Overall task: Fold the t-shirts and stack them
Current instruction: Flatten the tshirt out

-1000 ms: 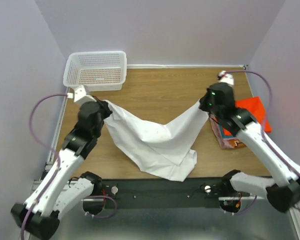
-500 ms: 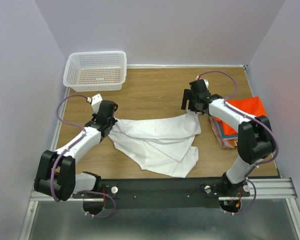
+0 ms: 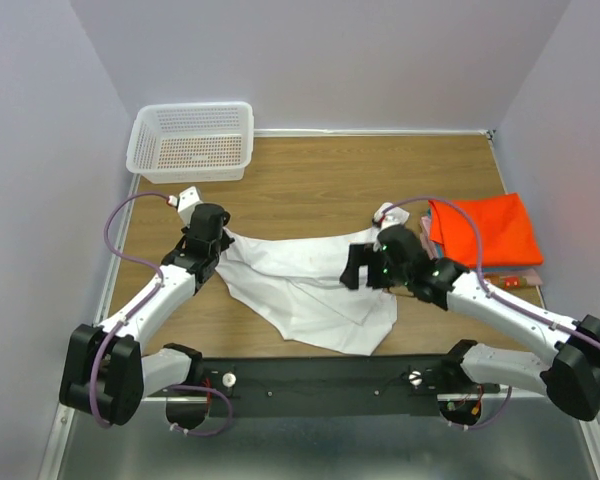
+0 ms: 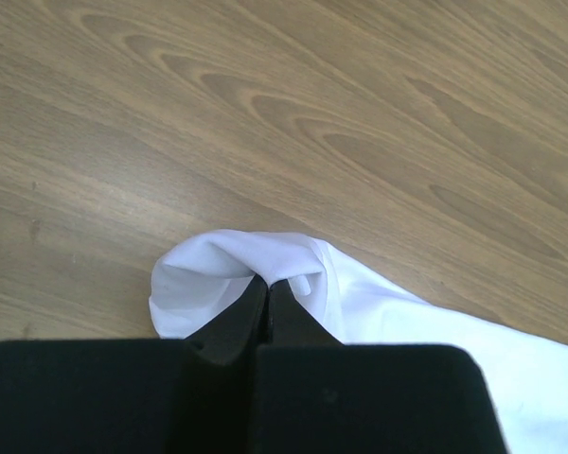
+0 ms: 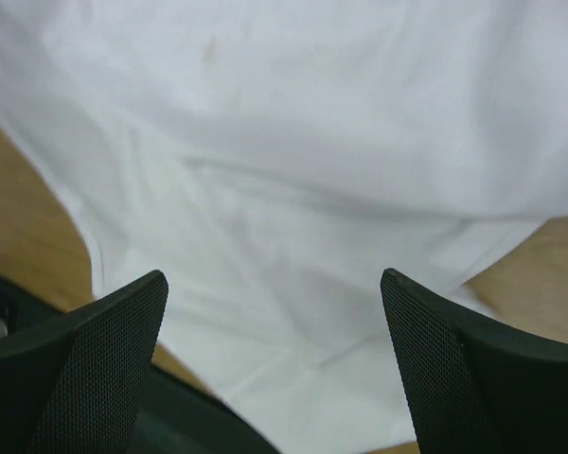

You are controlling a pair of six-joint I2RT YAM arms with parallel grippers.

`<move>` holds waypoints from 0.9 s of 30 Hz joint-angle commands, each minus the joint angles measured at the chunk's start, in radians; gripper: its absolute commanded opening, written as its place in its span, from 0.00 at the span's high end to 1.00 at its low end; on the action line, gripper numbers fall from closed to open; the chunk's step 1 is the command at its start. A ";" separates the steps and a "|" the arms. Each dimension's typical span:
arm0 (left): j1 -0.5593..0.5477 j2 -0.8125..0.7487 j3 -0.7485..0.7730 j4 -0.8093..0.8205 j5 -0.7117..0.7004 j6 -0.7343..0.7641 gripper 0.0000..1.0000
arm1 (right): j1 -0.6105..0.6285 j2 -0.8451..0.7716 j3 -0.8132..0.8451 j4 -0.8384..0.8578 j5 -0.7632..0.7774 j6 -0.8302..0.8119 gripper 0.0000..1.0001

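Note:
A plain white t-shirt (image 3: 305, 280) lies spread and rumpled on the wooden table (image 3: 320, 185), reaching down to the near edge. My left gripper (image 3: 208, 238) is shut on its left corner, and in the left wrist view the cloth (image 4: 218, 270) bunches around the closed tips (image 4: 267, 284). My right gripper (image 3: 353, 272) hovers open over the shirt's right part, holding nothing. In the right wrist view my right gripper (image 5: 275, 284) shows mostly the white cloth (image 5: 293, 142) below its spread jaws. A folded orange-red t-shirt (image 3: 485, 230) lies at the right edge.
A white mesh basket (image 3: 192, 140) stands at the back left corner. A thin edge of something else (image 3: 508, 282) shows under the orange-red shirt. The black rail (image 3: 310, 380) with the arm bases runs along the near edge.
My right gripper opened and let go of the shirt's right corner, then moved nearer, over the cloth. The shirt dropped from hanging between both arms onto the table. The left arm lowered, still gripping.

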 commanded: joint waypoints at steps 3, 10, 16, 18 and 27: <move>0.005 -0.019 -0.026 0.010 0.036 -0.022 1.00 | 0.259 0.000 -0.109 -0.061 -0.007 0.205 0.01; 0.005 -0.053 -0.046 0.021 0.050 -0.016 1.00 | 0.321 0.039 -0.130 -0.078 0.111 0.301 0.05; 0.005 -0.059 -0.043 0.015 0.050 -0.010 1.00 | 0.319 0.122 -0.124 -0.077 0.153 0.352 0.12; 0.005 -0.061 -0.041 0.015 0.050 -0.010 1.00 | 0.319 0.139 -0.123 -0.077 0.169 0.367 0.12; 0.005 -0.061 -0.041 0.012 0.049 -0.007 1.00 | 0.319 0.130 -0.115 -0.074 0.234 0.409 0.32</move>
